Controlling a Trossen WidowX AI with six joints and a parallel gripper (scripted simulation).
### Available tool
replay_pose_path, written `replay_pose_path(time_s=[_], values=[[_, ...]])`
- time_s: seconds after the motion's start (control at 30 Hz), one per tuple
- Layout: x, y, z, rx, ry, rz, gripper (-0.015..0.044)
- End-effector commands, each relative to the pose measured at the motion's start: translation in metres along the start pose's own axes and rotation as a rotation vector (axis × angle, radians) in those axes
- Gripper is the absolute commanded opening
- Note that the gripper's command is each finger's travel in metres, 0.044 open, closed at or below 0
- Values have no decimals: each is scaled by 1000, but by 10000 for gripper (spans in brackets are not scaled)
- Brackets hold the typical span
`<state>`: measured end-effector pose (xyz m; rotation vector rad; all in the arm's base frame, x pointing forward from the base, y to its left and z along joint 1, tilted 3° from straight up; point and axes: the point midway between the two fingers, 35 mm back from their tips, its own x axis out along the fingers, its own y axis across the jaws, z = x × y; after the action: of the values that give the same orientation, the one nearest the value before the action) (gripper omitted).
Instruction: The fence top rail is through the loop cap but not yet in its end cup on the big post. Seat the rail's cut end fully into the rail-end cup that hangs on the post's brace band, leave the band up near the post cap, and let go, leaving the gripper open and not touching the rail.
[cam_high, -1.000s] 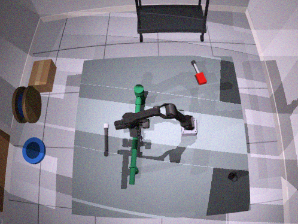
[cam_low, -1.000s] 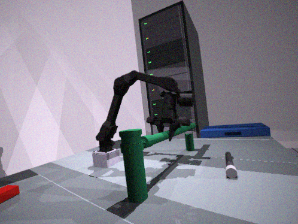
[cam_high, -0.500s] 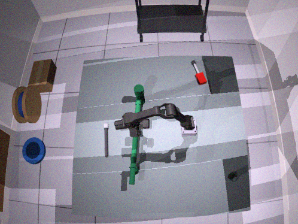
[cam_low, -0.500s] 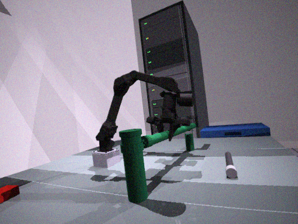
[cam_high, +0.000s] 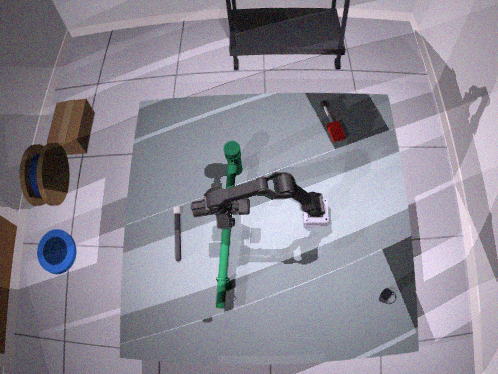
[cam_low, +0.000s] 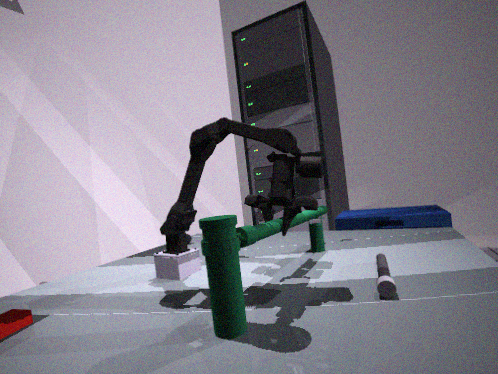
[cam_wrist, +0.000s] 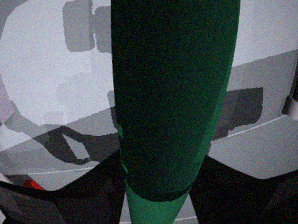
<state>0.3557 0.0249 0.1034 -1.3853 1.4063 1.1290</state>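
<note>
Two green posts carry the rail (cam_high: 224, 250) (cam_low: 265, 230) (cam_wrist: 170, 100) above the table (cam_high: 165, 320) (cam_low: 125, 345): the big post (cam_high: 232, 149) (cam_low: 225, 285) at one end, the small post (cam_low: 317, 239) near the other, where the rail runs on past it. The claw (cam_high: 222, 207) (cam_low: 276, 220) (cam_wrist: 154, 152) is closed on the rail — one dark finger on each side of it — between the two posts. The rail's cut end is at the cup (cam_low: 243, 236) beside the big post; whether it sits fully home, I cannot tell. The band (cam_low: 221, 246) is high on that post, just under the post cap (cam_low: 218, 220). The arm (cam_high: 250, 189) (cam_low: 190, 185) reaches over from its pale base (cam_high: 316, 221) (cam_low: 175, 266). A dark rod (cam_high: 177, 237) (cam_low: 383, 267) with a white end lies on the table, apart from the rail. A red block (cam_high: 336, 131) (cam_low: 15, 322) lies off to one side of the big post, well apart from it.
</note>
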Motion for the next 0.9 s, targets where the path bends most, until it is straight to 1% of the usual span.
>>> replay_pose_path(time_s=[0.0,0.87], values=[[0,0,-1,-1,2,0,0],[-1,-1,-5,-4,8,-1,0]])
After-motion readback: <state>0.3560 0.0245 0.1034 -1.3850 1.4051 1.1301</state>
